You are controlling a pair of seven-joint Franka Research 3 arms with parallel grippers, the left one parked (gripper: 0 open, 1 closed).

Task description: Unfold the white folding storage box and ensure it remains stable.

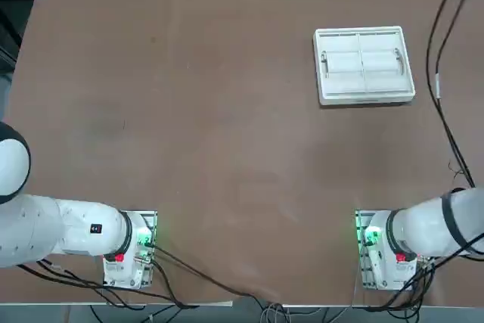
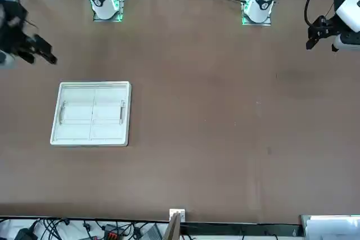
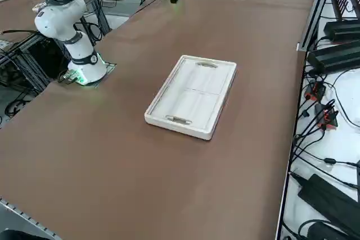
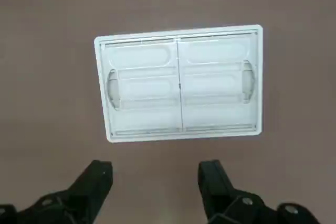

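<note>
1. Looking down from overhead, the white folding storage box (image 1: 364, 64) lies collapsed flat on the brown table (image 1: 197, 134), in the far right part of the surface, well ahead of the right arm's base (image 1: 384, 251). Its wall panels are folded down inside the thick rim. The working arm's hand is outside this view.

2. From the front camera, the box (image 2: 91, 113) sits toward the picture's left, flat on the table (image 2: 225, 139). The right gripper (image 2: 34, 46) shows as a dark shape near the left edge, raised above the table, off the box on the side toward the arm's base, and apart from it.

3. From the right side, the box (image 3: 192, 96) rests level in the middle of the table (image 3: 112, 161), its long sides running away from the camera, with a handle slot at each short end. The right arm's base (image 3: 84, 68) stands well apart from it.

4. From the wrist camera, the right gripper (image 4: 155, 182) hangs above bare table (image 4: 47, 103) just short of the box (image 4: 178, 83). Its two black fingers (image 4: 94, 182) stand wide apart and hold nothing.
</note>
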